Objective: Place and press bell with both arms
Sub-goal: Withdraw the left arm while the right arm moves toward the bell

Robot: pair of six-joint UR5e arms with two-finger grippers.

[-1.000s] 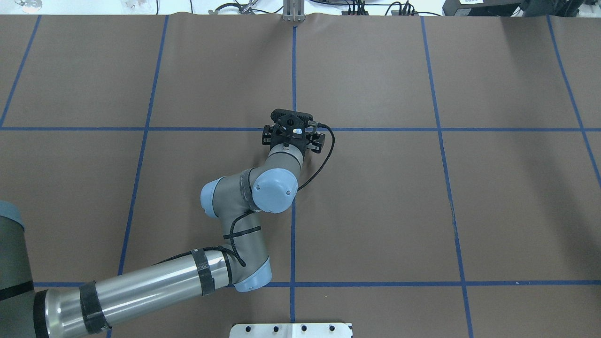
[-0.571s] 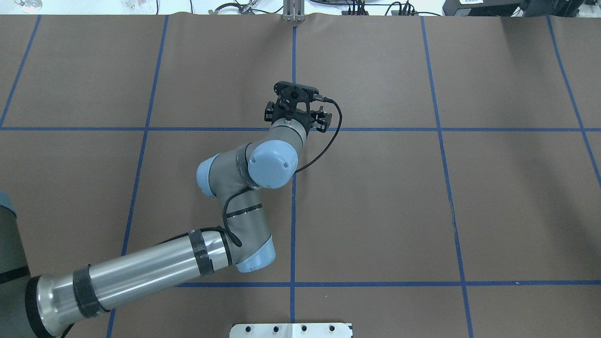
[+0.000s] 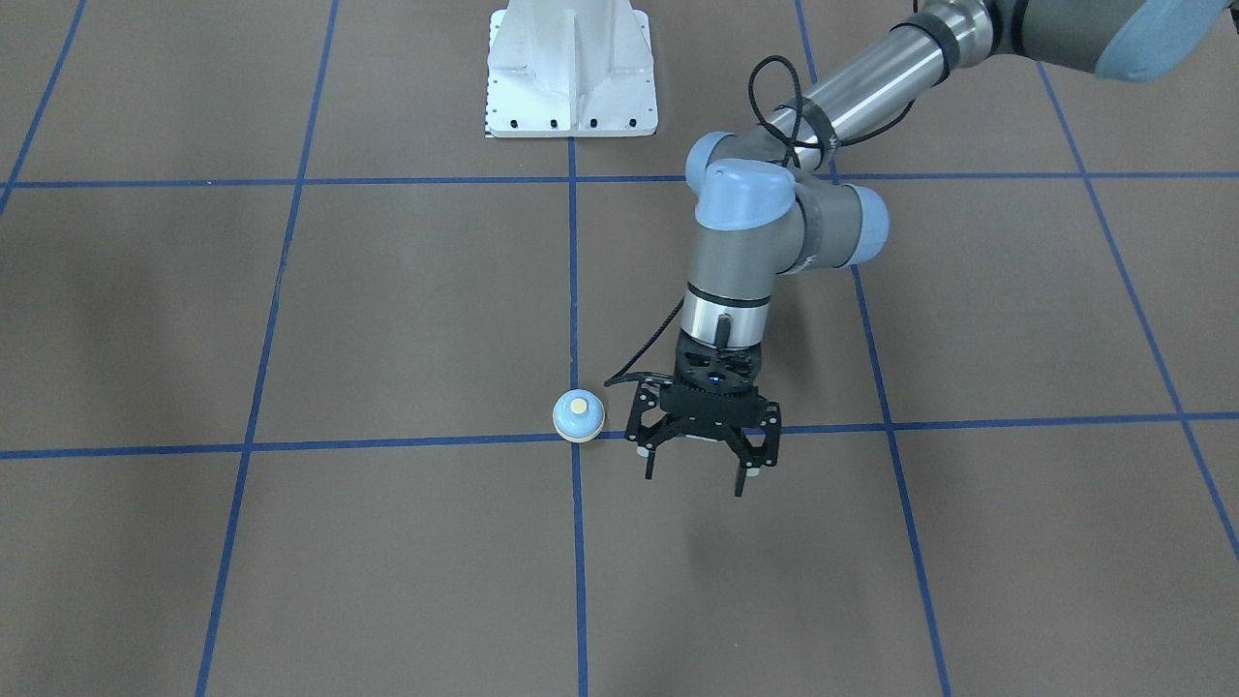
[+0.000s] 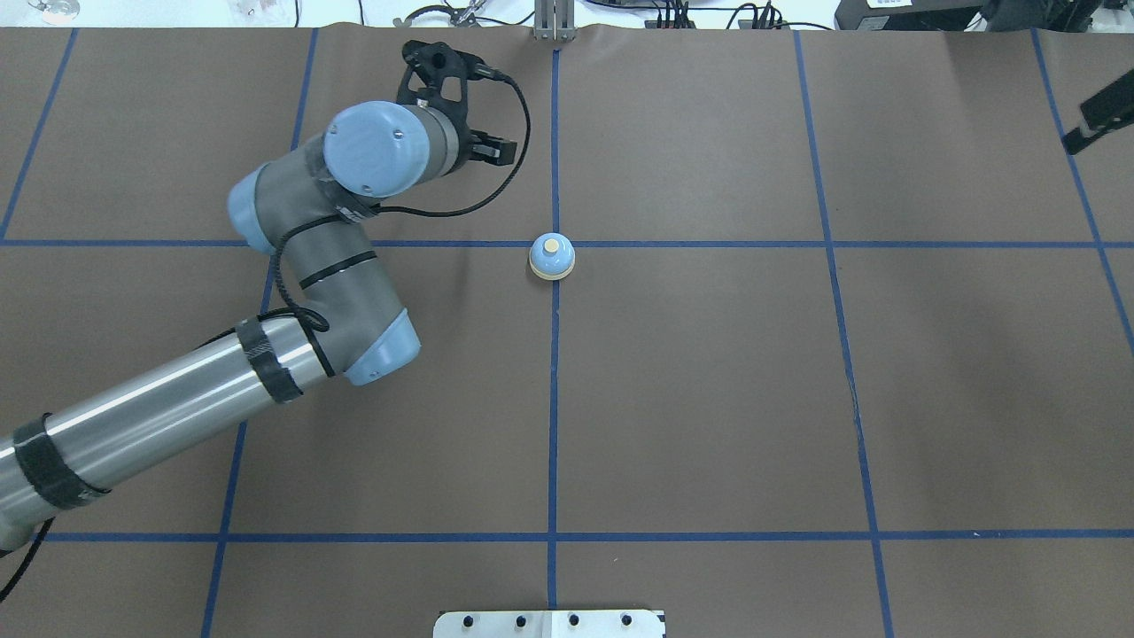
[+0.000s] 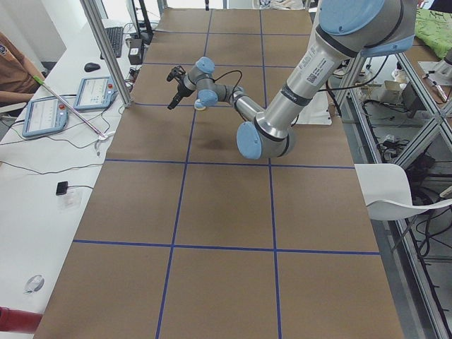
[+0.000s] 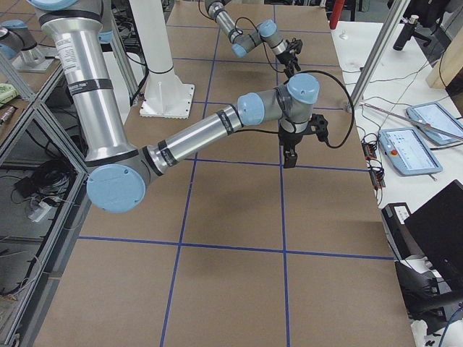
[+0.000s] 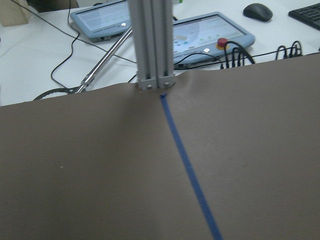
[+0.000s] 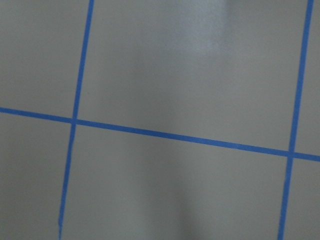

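Brown-covered table [image 4: 709, 399] w/ blue tape grid is carrying everything. L arm [image 4: 177, 416] is reaching in diagonally from robot's L, wrist raised off the surface. R arm [image 6: 195, 137] is stretching out over the table's R end. White pedestal [image 3: 571, 68] is sitting on the robot's side of the table, on the centre tape line.

L gripper [image 3: 694, 479] is hanging above the cover w/ fingers aimed downward and spread wide, nothing btwn them. It is hovering to robot's L of the bell, not touching it. R gripper [image 6: 288, 155] is hanging fingers-down over the cover. It is wide open.

Bell [image 4: 552, 257] is standing upright mid-table at the crossing of two tape lines, cream button facing up, tan base flat on the cover, clear of both grippers.
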